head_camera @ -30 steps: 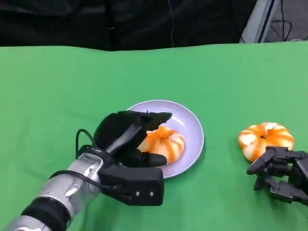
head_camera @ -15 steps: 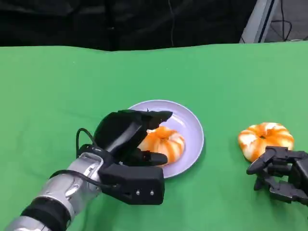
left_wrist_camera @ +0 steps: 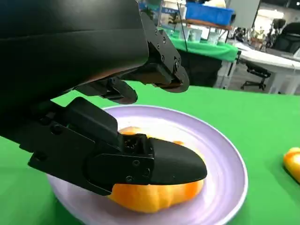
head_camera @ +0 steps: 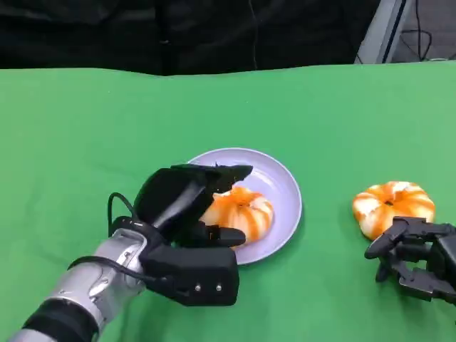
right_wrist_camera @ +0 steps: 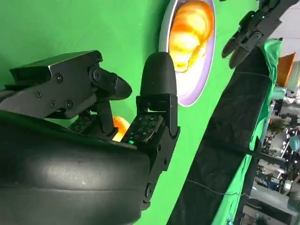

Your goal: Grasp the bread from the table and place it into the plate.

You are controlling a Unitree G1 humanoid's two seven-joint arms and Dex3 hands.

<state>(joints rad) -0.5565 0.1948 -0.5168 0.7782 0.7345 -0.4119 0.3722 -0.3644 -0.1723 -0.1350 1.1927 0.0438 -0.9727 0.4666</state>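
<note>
An orange-and-white bread [head_camera: 246, 212] lies on the pale lilac plate [head_camera: 281, 182] at mid-table. My left hand [head_camera: 182, 206] hovers at the plate's near left rim, its fingers spread over and beside the bread without gripping it. In the left wrist view the bread [left_wrist_camera: 154, 199] rests on the plate [left_wrist_camera: 225, 164] behind the thumb of my left hand [left_wrist_camera: 93, 140]. A second bread [head_camera: 393, 203] sits on the cloth at the right. My right hand [head_camera: 417, 256] rests just in front of it, fingers loosely bent and holding nothing. The right wrist view shows my right hand [right_wrist_camera: 117, 108] and the plated bread [right_wrist_camera: 190, 28].
The green cloth [head_camera: 107, 128] covers the whole table, with bare room to the left and behind the plate. The table's far edge meets a dark backdrop [head_camera: 178, 35].
My left hand has barely moved, while the bread stays put on the plate. The right hand has not moved.
</note>
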